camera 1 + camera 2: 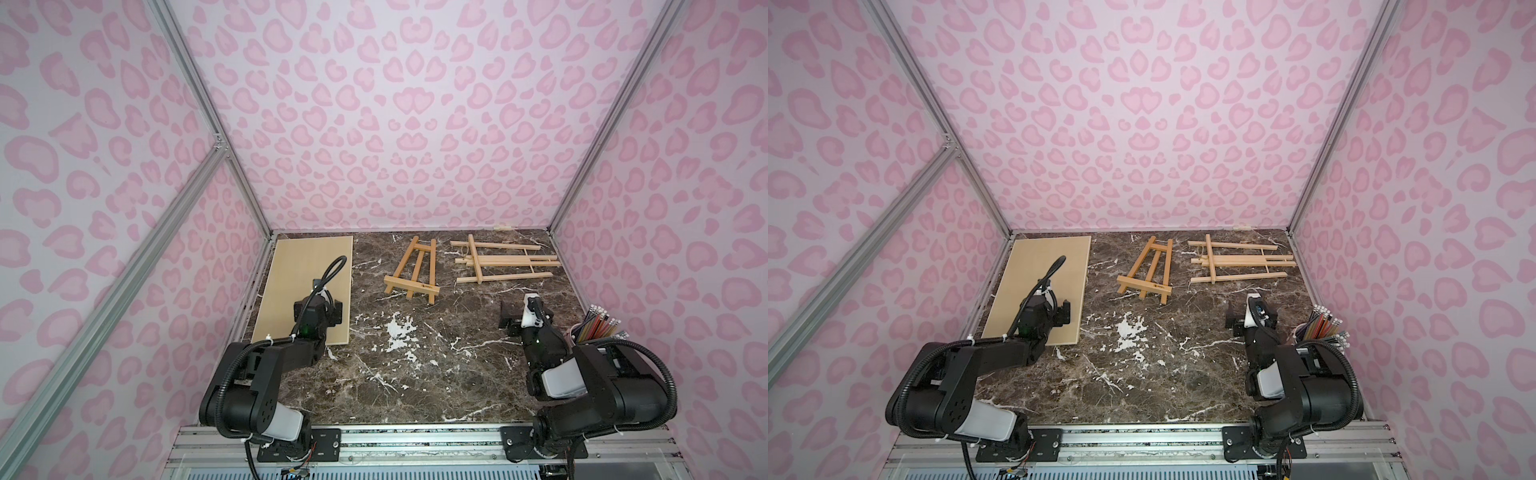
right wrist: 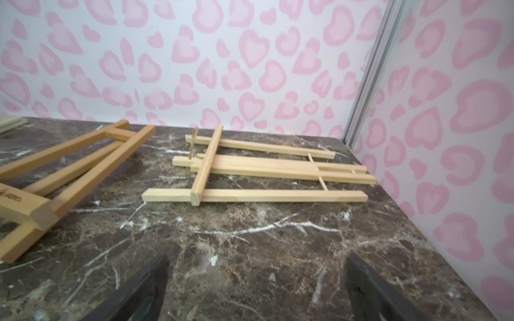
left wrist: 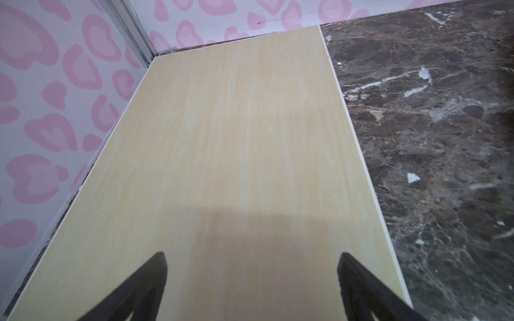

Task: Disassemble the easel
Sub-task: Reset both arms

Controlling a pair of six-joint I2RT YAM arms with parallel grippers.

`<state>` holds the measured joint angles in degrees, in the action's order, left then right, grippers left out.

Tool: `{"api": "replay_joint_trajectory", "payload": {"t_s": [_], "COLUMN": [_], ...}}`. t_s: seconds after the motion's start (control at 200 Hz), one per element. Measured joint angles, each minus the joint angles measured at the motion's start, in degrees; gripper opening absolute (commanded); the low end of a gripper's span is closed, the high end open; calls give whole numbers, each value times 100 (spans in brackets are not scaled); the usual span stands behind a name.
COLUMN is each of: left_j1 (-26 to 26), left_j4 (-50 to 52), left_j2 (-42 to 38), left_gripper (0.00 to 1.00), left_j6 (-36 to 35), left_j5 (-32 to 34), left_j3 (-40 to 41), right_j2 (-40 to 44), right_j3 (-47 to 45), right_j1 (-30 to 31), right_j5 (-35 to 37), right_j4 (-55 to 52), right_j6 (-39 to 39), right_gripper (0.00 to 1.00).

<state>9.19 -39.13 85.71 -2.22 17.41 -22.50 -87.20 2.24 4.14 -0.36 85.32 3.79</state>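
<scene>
1. Desk point(image 1: 415, 374): dark marble top with white veins, walled on 3 sides.
2. Left arm point(image 1: 266, 365): reaches from the near left corner toward the far edge, wrist pitched down over the board's near half. Left gripper point(image 3: 251, 258): fingers spread wide with nothing between them, above the board; whether they touch it cannot be told.
3. Right arm point(image 1: 602, 382): folded at the near right corner, forearm running along the right edge. Right gripper point(image 2: 258, 258): aimed at the far edge, fingers released and empty, over bare marble, apart from both easels.
4. Board point(image 1: 299, 270): pale wood panel lying flat in the far left corner, long axis near to far.
5. Pale easel point(image 2: 264, 166): folded flat by the far right corner, long axis parallel to the far edge, crossbar end toward the desk's middle, narrow top toward the right edge.
6. Darker easel point(image 1: 411, 284): flat near the middle of the far edge, beside item 5 but apart from it. Long axis runs far to near, slightly slanted, ledge at the near end.
7. Pencils point(image 1: 602, 326): bundle standing at the right edge, beside the right arm.
</scene>
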Motion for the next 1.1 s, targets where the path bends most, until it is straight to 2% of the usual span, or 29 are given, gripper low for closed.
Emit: {"api": "replay_joint_trajectory", "payload": {"t_s": [0.17,0.36,0.535,0.685,0.775,1.1], "left_j1": [-50,-149,-238,-533,-531,-522], "left_j4": [-564,-850,-804,-695,-673,-669], "left_j2": [46,343,382,374,372,361], "left_gripper": [98,98,98,98,98,98], "left_j6": [-17,15,63,138,160,177], "left_j5": [243,221,118,-210,-417,-516], "left_j3": [70,-2,-61,-203,-201,-197], "right_j2": [-42,-46,-57,-57,-57,-57], "right_j3": [122,1058,1104,1106,1106,1106], "right_j1": [201,-295,-315,-317,-317,-317], "right_j5": [466,487,422,420,417,417], "right_j4": [90,-857,-1327,-1460,-1469,-1471], "right_j6": [111,-258,-382,-424,-428,-463], "right_gripper": [99,99,99,99,99,99]}}
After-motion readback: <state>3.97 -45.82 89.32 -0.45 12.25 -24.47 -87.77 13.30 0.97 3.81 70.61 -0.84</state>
